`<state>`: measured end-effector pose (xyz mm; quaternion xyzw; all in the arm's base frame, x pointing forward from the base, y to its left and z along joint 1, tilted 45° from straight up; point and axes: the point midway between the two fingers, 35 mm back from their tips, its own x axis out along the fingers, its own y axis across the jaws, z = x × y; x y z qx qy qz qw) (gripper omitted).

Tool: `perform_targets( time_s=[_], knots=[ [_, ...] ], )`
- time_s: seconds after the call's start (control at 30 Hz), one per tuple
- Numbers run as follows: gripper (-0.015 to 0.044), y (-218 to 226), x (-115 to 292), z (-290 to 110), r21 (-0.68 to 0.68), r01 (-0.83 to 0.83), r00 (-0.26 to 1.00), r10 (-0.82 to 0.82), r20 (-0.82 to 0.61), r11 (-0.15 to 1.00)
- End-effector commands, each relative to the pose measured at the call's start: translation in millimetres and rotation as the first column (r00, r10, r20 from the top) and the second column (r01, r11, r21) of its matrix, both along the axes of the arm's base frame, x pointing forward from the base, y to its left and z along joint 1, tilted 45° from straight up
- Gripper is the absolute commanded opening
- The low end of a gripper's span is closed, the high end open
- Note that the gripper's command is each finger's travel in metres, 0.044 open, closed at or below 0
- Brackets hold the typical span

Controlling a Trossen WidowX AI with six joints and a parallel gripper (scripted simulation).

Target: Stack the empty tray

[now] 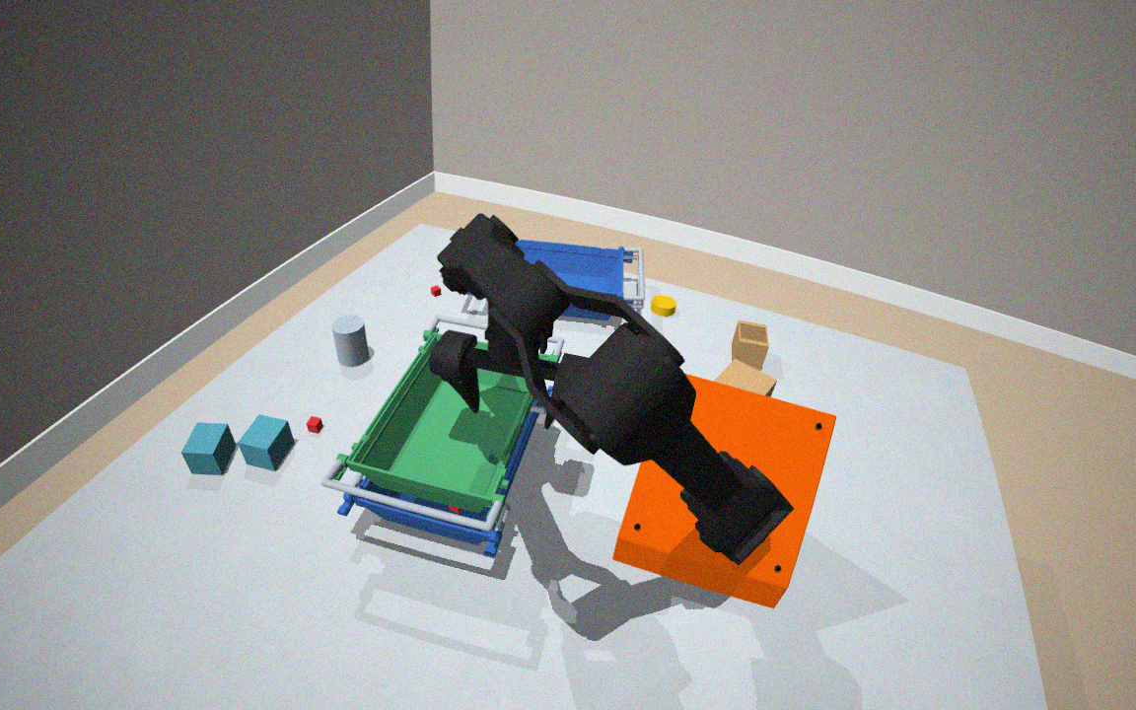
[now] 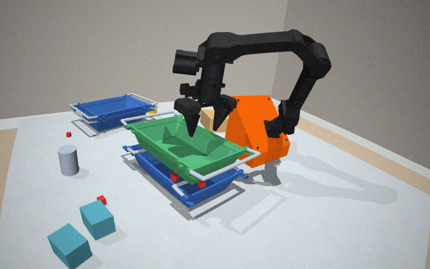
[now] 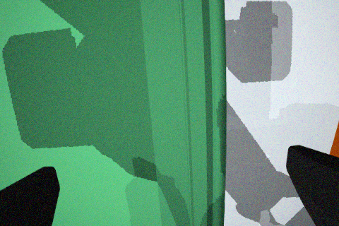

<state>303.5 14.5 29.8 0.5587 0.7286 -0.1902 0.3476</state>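
Note:
The empty green tray (image 1: 422, 480) (image 2: 163, 156) (image 3: 198, 78) sits about level above the blue loaded tray (image 1: 422, 527) (image 2: 215, 189), with a gap between them. Its own bars stick out past its ends. Parts of the blue tray's near bar (image 2: 178, 190) and far bar (image 2: 136, 151) show turned inward under the green tray; their middles are hidden. Red blocks (image 2: 174, 177) (image 2: 201, 184) show inside the blue tray. My gripper (image 1: 512, 417) (image 2: 203, 132) (image 3: 174, 169) is open wide and empty, one finger inside and one outside the green tray's long wall, clear of it.
Another blue tray (image 1: 590, 264) (image 2: 119, 118) with wire bars stands at the back. An orange block (image 1: 748, 441) (image 2: 253, 123) carries the arm. A grey cylinder (image 1: 350, 341) (image 2: 68, 160), teal cubes (image 1: 208, 448) (image 2: 97, 219), a yellow disc (image 1: 663, 305) and tan boxes (image 1: 746, 346) stand around.

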Motion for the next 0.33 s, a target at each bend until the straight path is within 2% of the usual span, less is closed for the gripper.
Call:
perform_targets(
  time_s=[0.0, 0.3],
  knots=[
    [0.0440, -17.2, 3.2, 16.6, -0.005, -0.003, 1.000, 0.003, -0.001, 1.000],
    [0.0440, -46.9, 4.0, 50.1, -0.003, -0.004, 1.000, 0.004, -0.005, 1.000]
  ],
)
